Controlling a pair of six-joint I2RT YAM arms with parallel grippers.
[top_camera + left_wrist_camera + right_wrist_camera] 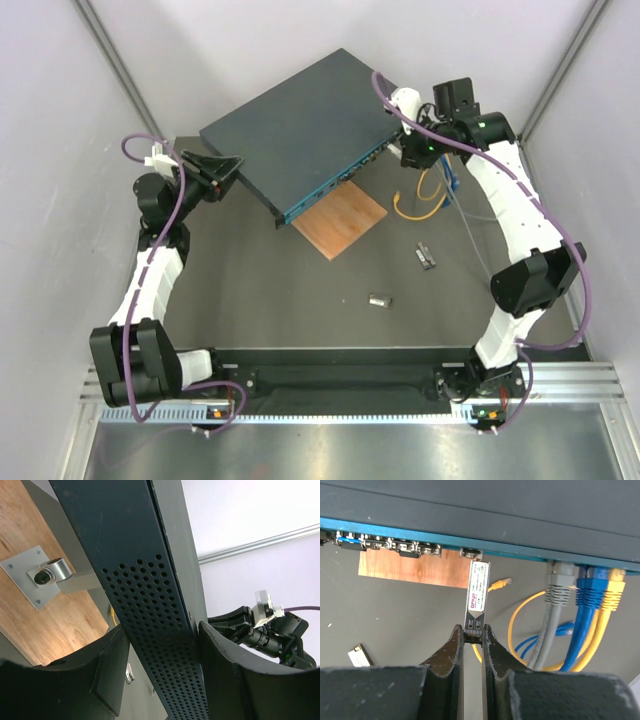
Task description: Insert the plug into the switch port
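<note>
On the dark table [250, 300], nearest its front edge and right of the middle, a small metal module [379, 300] lies flat, with a second one [427, 256] a little farther back and to the right. Beyond them a wooden square [340, 219] lies partly under the switch [295, 130], which sits skewed in the far half of the table, its teal front face [520, 552] turned toward the right arm. The left gripper [235, 170] straddles the switch's perforated side wall, both fingers [107, 675] against it in a clamp. The right gripper [472, 630] is closed on the rear end of the plug [477, 592], whose tip stands just short of the teal face. Grey, blue and yellow cables [585, 610] hang from sockets farther right.
</note>
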